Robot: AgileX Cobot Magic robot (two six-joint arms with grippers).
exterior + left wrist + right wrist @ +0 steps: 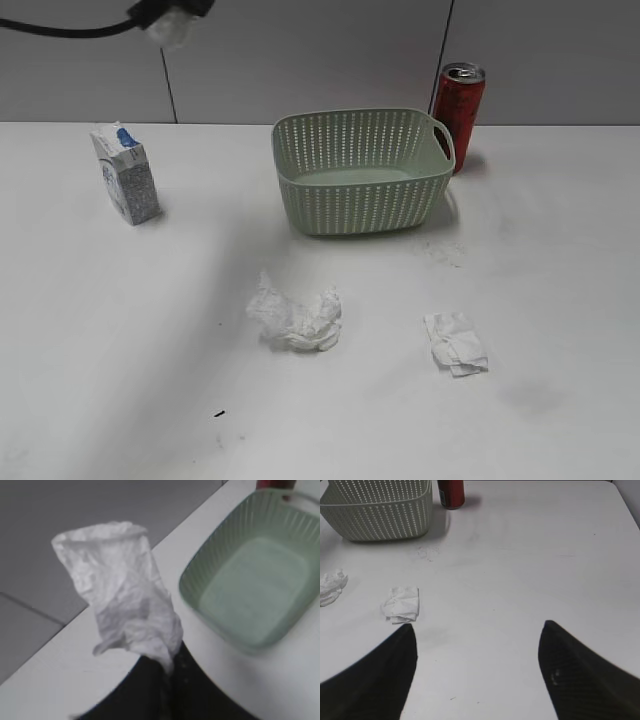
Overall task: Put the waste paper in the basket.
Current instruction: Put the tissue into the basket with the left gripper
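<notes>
Carrying one waste paper wad (120, 595) pinched in left gripper (167, 672), high at upper left, toward basket (300, 150); right gripper (477, 630) wide, idle over table (530, 555).

Basket (362, 170): pale green, walls patterned with rows of small slots. Drink can (458, 112), upper right of exterior frame: red with dark lettering, silver top. Pack (126, 174), left: white, blue speckling, blue top patch. Paper wads on the table (297, 318) (456, 343): white. Wad in left wrist frame (120, 592): white. Table (560, 270): white. Wall (300, 50): grey. Right gripper fingers (580, 672): black.
</notes>
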